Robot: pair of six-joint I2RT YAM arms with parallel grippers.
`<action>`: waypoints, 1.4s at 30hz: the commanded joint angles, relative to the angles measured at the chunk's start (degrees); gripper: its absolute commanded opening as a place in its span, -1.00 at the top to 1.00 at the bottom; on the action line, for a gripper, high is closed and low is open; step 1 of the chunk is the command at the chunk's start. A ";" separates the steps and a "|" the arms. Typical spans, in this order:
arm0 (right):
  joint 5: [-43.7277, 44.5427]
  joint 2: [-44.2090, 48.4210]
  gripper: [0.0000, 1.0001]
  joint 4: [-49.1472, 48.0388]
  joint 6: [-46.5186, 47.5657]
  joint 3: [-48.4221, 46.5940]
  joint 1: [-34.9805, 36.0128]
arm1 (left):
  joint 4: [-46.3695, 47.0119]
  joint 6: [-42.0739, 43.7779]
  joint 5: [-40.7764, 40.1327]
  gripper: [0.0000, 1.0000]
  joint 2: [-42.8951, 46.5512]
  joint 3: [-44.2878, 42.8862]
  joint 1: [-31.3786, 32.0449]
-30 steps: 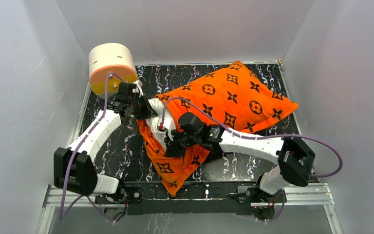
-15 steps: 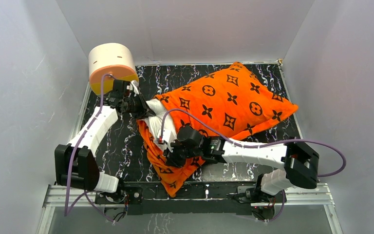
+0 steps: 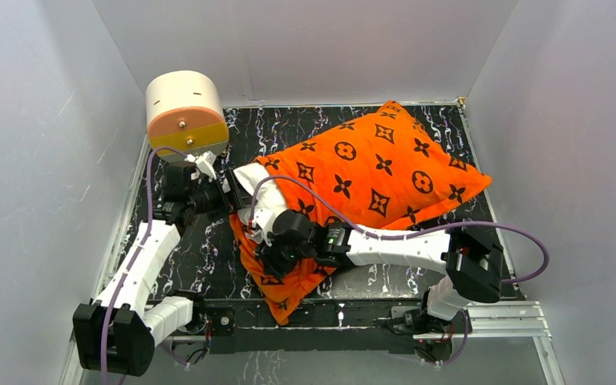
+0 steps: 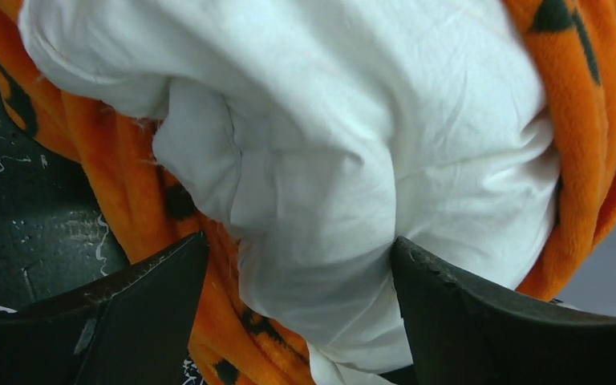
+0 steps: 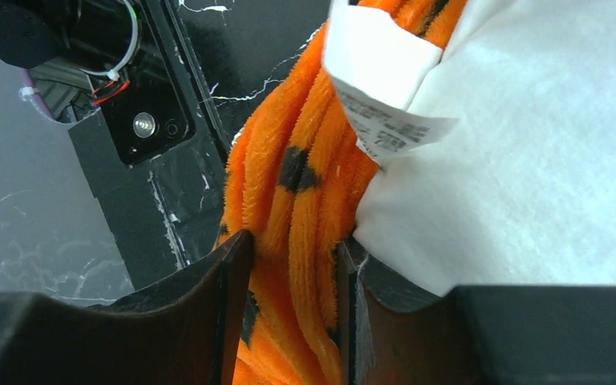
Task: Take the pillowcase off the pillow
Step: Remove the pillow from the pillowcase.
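Pillowcase (image 3: 377, 172), soft plush, is lying across the table (image 3: 289, 128) toward its far-right corner; right gripper (image 5: 294, 241) is opening around bunched near-edge folds; left gripper (image 4: 298, 241) is gaping wide around the pillow (image 4: 329, 120).

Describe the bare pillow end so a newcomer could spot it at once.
Find the big orange pillowcase lying across the black marbled floor. At its near-left, open end the pillow bulges out. It is plain white and wrinkled, unlike the black-printed orange plush around it.

L gripper (image 4: 298, 241) spread around white pillow (image 4: 329, 144) bulge, orange pillowcase (image 4: 589, 136) behind.
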State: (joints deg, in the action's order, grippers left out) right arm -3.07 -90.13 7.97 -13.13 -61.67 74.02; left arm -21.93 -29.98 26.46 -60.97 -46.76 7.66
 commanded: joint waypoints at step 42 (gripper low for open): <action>16.28 11.31 -0.46 -14.83 -17.07 11.07 13.17 | 2.95 -8.98 -9.38 1.00 -1.96 -2.83 8.03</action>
State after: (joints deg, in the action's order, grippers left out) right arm 6.63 -79.83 -8.23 -20.62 -47.22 84.71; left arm -30.20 -35.62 20.82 -68.49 -53.91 16.91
